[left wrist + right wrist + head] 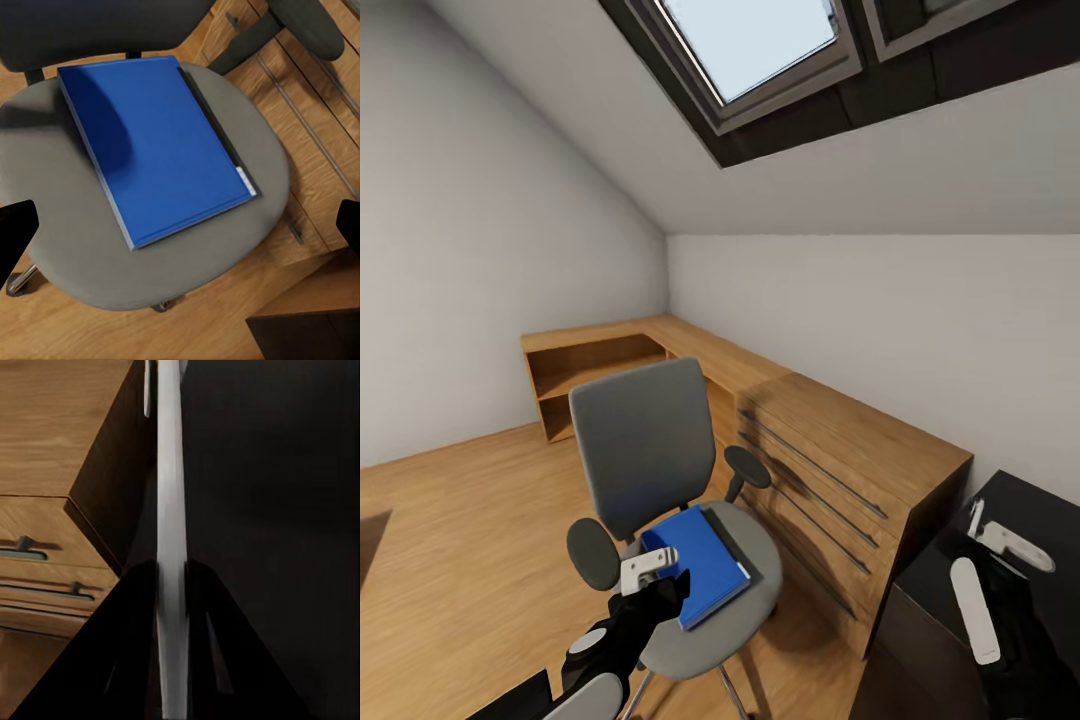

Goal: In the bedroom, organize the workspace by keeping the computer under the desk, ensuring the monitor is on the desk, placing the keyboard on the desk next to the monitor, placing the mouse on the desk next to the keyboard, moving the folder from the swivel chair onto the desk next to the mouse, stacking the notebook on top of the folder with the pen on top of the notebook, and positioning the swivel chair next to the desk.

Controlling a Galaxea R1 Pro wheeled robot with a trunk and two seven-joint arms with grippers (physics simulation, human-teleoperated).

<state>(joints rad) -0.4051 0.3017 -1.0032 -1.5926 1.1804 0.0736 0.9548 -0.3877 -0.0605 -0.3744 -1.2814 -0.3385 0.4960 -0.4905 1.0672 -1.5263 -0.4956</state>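
The blue folder (695, 565) (154, 142) lies flat on the seat of the grey swivel chair (645, 440) (67, 247). A thin dark grey edge, probably the notebook (214, 120), peeks out along one long side of the folder. My left gripper (650, 572) (180, 225) hovers open just above the folder, touching nothing. At the lower right, my right gripper (1000, 555) (171, 570) is shut on a thin pale grey slab seen edge-on, apparently the keyboard (171, 472). It holds this over the near edge of the black desk (1040, 510) (285, 510).
An oak drawer unit (840, 450) (52, 450) with bar handles stands between the chair and the desk, close to the chair's armrest (748, 468). Low oak shelving (595, 365) runs along the far wall under a skylight (750, 40). Oak floor (450, 520) stretches to the left.
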